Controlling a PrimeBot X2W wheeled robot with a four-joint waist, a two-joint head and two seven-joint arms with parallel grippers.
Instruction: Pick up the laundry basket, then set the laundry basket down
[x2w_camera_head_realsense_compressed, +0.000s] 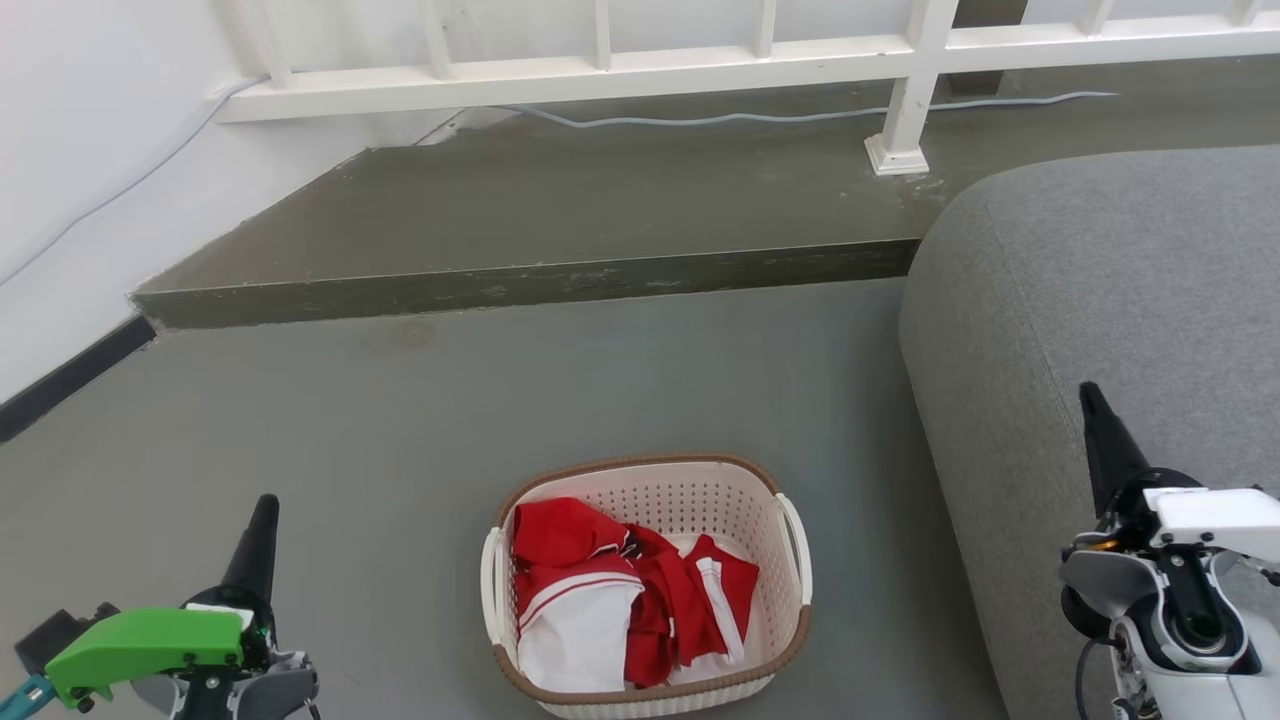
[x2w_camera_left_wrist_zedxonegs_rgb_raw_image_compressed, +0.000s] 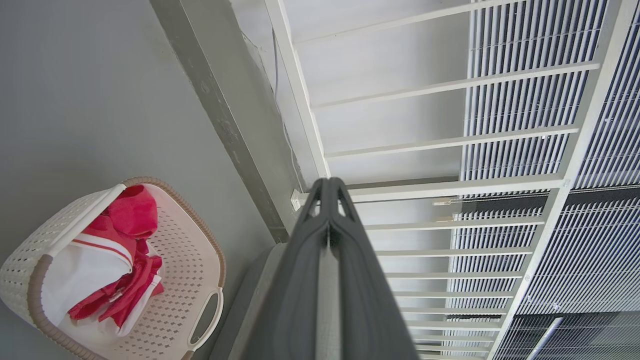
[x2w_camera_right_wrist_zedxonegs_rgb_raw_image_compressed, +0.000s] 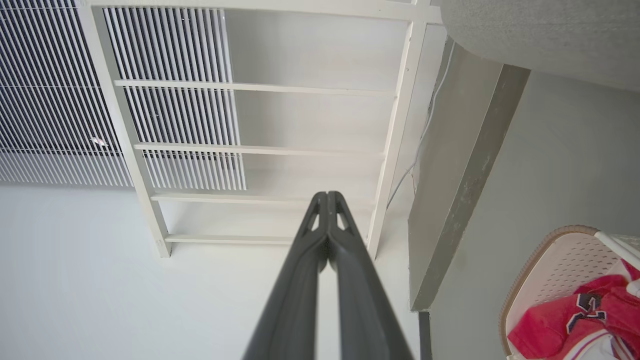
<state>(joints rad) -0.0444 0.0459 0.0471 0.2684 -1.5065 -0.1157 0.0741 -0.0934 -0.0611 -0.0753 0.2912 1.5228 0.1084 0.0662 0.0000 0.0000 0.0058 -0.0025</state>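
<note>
Underfoot, a grey floor spreads beneath both hands. A grey sofa bulks behind the right hand, whose fingertips show against its rounded side; whether they touch the fabric I cannot tell. Ahead of both hands, a raised concrete step runs across, and a white railing stands on it, well beyond either fingertip.

The laundry basket sits on the floor between the two hands, to the right of the left hand and to the left of the right one, clear of both. It stands upright, with its brown rim uppermost and a white handle on the side towards the right hand. Crumpled red and white clothes lie inside, heaped towards the side nearer the left hand.

The left hand is closed, its two dark fingers pressed together at the tips with nothing between them. The laundry basket lies off to one side of it, untouched. The right hand is closed the same way, tip against tip and empty, and the laundry basket shows at the edge of its wrist view, apart from the fingers.

A thin pale cable trails along the step beneath the railing, far ahead of both hands.
</note>
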